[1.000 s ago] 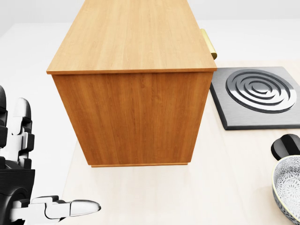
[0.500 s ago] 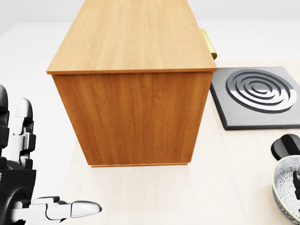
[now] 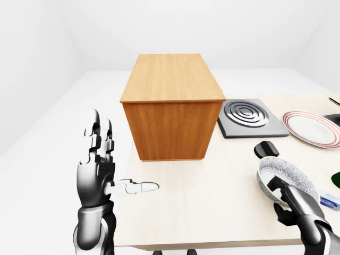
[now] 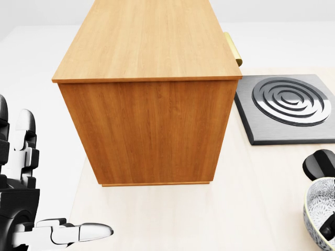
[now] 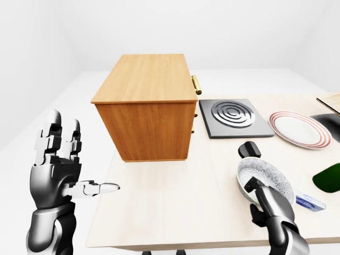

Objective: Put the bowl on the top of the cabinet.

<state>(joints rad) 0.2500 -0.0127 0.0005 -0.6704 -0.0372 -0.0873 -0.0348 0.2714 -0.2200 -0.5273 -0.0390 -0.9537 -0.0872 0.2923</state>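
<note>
Looking across a pale wooden table (image 3: 212,202) set in a plain white room, we have the cabinet (image 3: 171,109) standing upright at the table's left end, warm orange wood, its flat top bare and its brass handles showing on the right face in the right-eye view. Just right of it lies a dark grey hob plate (image 3: 249,118) with raised rings, and further right a white plate (image 3: 312,127) with a red-striped rim. A small black knob (image 3: 265,149) sits between the hob plate and the bowl (image 5: 264,182). That bowl is down at the table's lower right, well apart from the cabinet, tilted, white with a fine blue-grey pattern inside and a pale rim. The right hand (image 5: 265,202) has its fingers closed over the near rim, gripping it. Off the table's left edge the left hand (image 3: 98,170) is raised, fingers straight up and thumb out sideways, holding nothing. Between bowl and cabinet the tabletop lies bare, and white floor spreads left of the cabinet.
</note>
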